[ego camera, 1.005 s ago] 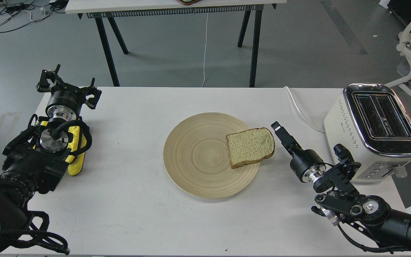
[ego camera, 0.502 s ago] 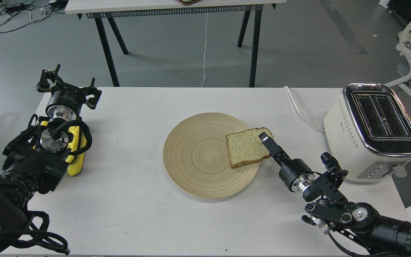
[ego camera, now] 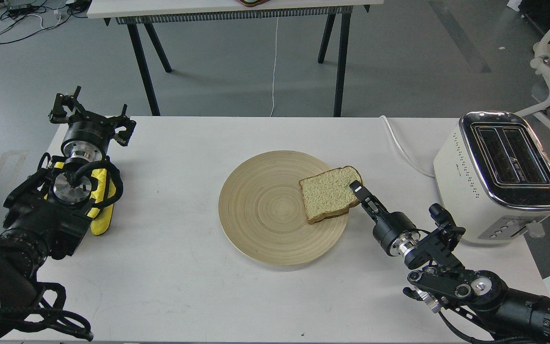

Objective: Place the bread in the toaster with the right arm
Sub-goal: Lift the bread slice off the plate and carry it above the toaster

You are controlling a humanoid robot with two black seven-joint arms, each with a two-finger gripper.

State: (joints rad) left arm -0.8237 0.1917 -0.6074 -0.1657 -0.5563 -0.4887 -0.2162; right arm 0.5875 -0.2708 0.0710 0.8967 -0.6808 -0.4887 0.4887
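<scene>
The bread (ego camera: 328, 193) lies on the right side of a round wooden plate (ego camera: 265, 210), its right edge sticking out over the rim and slightly raised. My right gripper (ego camera: 357, 191) is at that right edge. One finger lies on top of the slice, the other is hidden below it, and the jaws look closed on the crust. The cream-white toaster (ego camera: 497, 174) stands at the table's right end, with both dark slots empty. My left gripper (ego camera: 91, 114) is open and empty at the far left of the table.
A white cord (ego camera: 401, 148) runs from the toaster across the table's back edge. A yellow part (ego camera: 99, 210) sits on the left arm. Another table (ego camera: 237, 9) stands behind, across the grey floor.
My right gripper moved left from beside the toaster to the bread's right edge and closed on it. The slice shifted slightly left and up. The left arm has not moved.
</scene>
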